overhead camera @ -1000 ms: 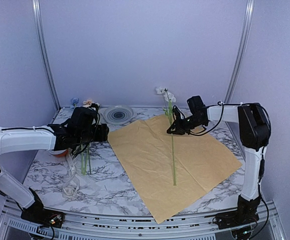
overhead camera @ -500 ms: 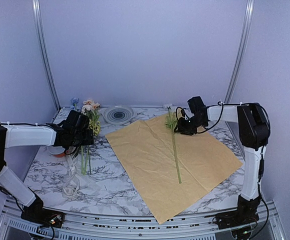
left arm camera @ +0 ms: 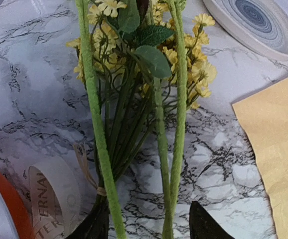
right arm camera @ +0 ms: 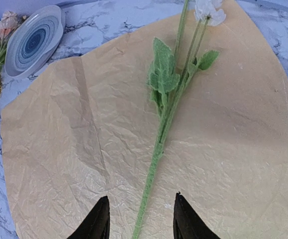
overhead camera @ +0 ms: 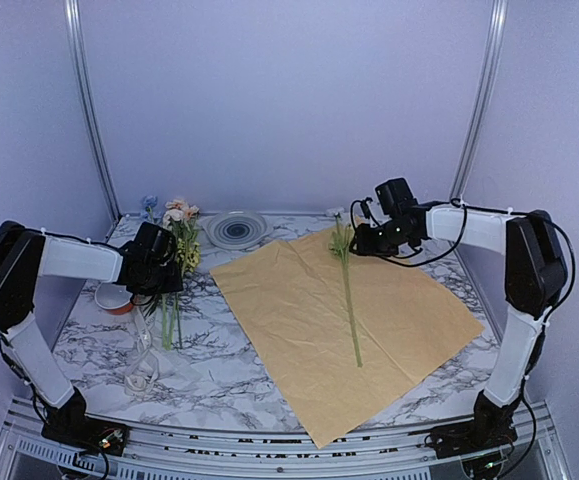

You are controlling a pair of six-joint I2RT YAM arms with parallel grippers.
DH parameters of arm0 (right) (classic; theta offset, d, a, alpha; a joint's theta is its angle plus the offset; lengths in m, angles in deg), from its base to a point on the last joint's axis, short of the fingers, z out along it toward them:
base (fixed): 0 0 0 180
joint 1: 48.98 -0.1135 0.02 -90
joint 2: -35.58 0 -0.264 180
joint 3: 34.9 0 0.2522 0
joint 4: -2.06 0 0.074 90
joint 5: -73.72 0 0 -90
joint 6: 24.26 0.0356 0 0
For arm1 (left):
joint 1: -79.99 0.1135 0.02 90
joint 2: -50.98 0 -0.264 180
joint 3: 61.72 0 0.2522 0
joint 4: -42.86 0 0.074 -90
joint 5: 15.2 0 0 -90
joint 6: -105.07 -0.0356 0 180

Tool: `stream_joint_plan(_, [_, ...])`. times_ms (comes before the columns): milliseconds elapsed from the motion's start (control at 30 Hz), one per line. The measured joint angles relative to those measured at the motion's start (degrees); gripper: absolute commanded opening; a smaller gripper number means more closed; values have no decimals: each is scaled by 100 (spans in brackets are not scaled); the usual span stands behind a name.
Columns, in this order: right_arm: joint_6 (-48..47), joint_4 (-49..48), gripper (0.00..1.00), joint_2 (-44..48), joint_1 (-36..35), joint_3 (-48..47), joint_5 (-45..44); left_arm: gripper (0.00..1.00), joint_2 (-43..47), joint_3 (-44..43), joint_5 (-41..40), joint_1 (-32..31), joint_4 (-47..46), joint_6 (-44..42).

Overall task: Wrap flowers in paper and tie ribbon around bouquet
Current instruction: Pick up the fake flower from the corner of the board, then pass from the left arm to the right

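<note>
1 stem [right arm camera: 159, 139] lay on the paper [overhead camera: 299, 330] beneath the spread right end effector [right arm camera: 141, 221]. Left end effector [left arm camera: 151, 226], spread, seemingly straddled the flowers [left arm camera: 134, 94] on the counter [left arm camera: 29, 89]; best to pinch low, catching every stalk, clear of the ribbon [left arm camera: 49, 194].

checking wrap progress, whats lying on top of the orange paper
One long-stemmed white flower lies on the paper, nothing else. The other flowers are off it, on the table to its left. The table under the sheet is hidden.
</note>
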Motion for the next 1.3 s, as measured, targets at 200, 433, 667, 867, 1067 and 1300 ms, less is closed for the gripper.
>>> stream_joint_plan(200, [-114, 52, 41, 0, -7, 177, -70, 33, -643, -619, 203, 170, -225, 98])
stream_joint_plan(433, [-214, 61, 41, 0, -42, 190, -81, 0, -1051, -942, 170, 271, -245, 219])
stream_joint_plan(667, [-299, 125, 41, 11, -85, 221, -111, 0, -938, -837, 210, 271, -358, 352])
stream_joint_plan(867, [-341, 221, 41, 278, -227, 269, -221, 0, 592, 249, 146, 258, -962, 459])
stream_joint_plan(1067, [-769, -20, 41, 949, -909, 282, -136, 0, 2354, 1150, 190, -256, -2457, 321])
stream_joint_plan(1300, [-1263, -1545, 66, 1080, -2594, 160, 1628, 0, 3060, 1784, 800, -1650, -4739, 155])
